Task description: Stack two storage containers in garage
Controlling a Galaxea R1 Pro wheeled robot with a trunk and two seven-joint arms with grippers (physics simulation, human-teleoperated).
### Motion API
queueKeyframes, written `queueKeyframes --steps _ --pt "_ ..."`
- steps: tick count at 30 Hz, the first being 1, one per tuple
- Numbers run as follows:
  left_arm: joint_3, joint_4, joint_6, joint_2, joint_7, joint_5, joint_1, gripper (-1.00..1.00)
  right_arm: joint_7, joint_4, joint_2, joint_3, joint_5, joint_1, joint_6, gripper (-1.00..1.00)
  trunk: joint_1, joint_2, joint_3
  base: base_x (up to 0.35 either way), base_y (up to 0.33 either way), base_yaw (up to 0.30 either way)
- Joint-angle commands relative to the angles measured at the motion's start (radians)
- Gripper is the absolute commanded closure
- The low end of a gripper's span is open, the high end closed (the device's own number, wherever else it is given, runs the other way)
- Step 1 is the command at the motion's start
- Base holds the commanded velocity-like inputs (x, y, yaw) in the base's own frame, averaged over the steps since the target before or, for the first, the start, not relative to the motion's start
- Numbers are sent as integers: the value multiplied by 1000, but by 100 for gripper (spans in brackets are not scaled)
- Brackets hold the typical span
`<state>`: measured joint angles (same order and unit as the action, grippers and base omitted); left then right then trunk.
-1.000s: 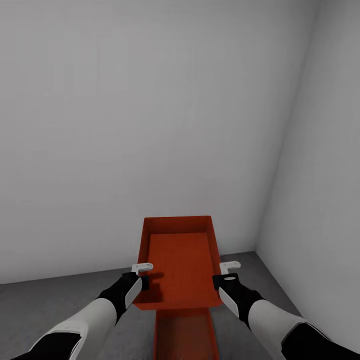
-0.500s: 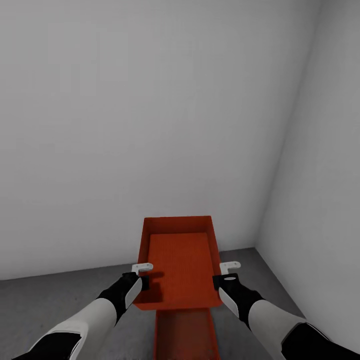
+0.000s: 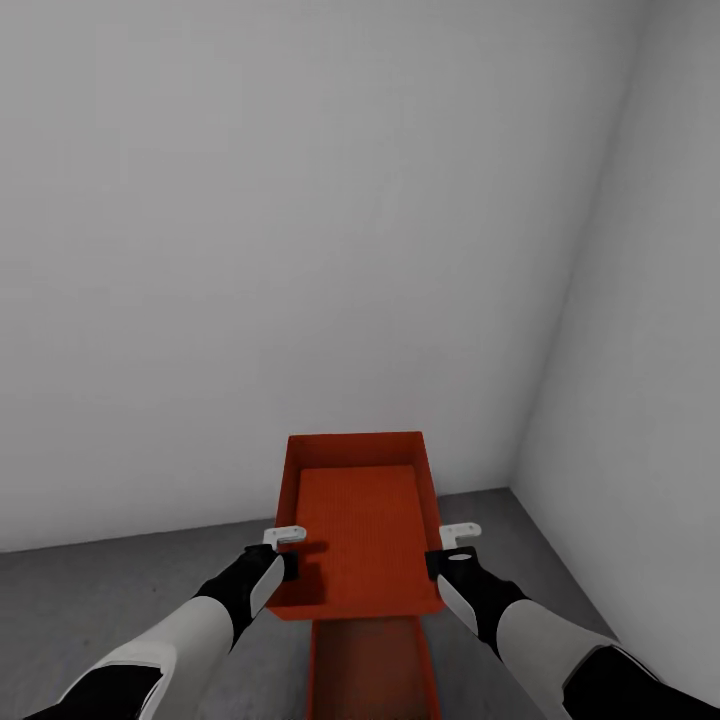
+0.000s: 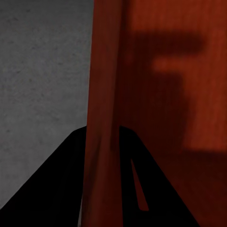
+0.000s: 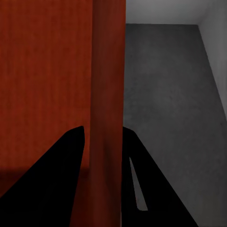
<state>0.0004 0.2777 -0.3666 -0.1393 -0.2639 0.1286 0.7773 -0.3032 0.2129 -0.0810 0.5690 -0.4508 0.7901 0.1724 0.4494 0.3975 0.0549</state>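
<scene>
One orange-red storage container (image 3: 360,520) hangs level in front of me, held by both long side walls. My left gripper (image 3: 285,555) is shut on its left wall (image 4: 101,94), and my right gripper (image 3: 445,555) is shut on its right wall (image 5: 109,94). Black fingers (image 4: 142,189) straddle the thin wall in each wrist view. The second storage container (image 3: 370,670) lies lower, under the near end of the held one, and is cut off by the picture's edge. I cannot tell whether the two touch. The dark grey floor (image 3: 100,590) of the garage spreads below.
A plain pale grey wall (image 3: 300,250) stands straight ahead. A second wall (image 3: 640,400) meets it in a corner at the right. Bare floor (image 5: 165,94) stretches left of the containers and in a narrower strip to their right.
The foot of the wall sits slightly higher in the picture than a second ago, so the camera has shifted. Both grippers and the held container keep their places in view.
</scene>
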Motion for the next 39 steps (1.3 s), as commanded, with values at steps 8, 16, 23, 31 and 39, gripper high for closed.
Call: queueKeyframes --steps 8,16,23,31,39 --pt "-17 5 32 10 -12 -33 0 100 -10 -6 1 8 -13 1 7 100 1 3 15 0 0 0" --pt "-17 5 32 10 -12 -34 0 100 -10 -6 2 8 -13 1 7 100 1 3 28 0 0 0" --pt "-17 5 32 9 -12 -34 0 100 -10 -6 2 8 -13 1 7 100 1 3 40 0 0 0" --pt "-17 5 32 9 -12 -34 0 100 -10 -6 3 8 -14 1 7 100 1 3 52 0 0 0" --pt "-17 5 32 9 -12 -34 0 100 -10 -6 3 8 -14 1 7 100 1 3 65 0 0 0"
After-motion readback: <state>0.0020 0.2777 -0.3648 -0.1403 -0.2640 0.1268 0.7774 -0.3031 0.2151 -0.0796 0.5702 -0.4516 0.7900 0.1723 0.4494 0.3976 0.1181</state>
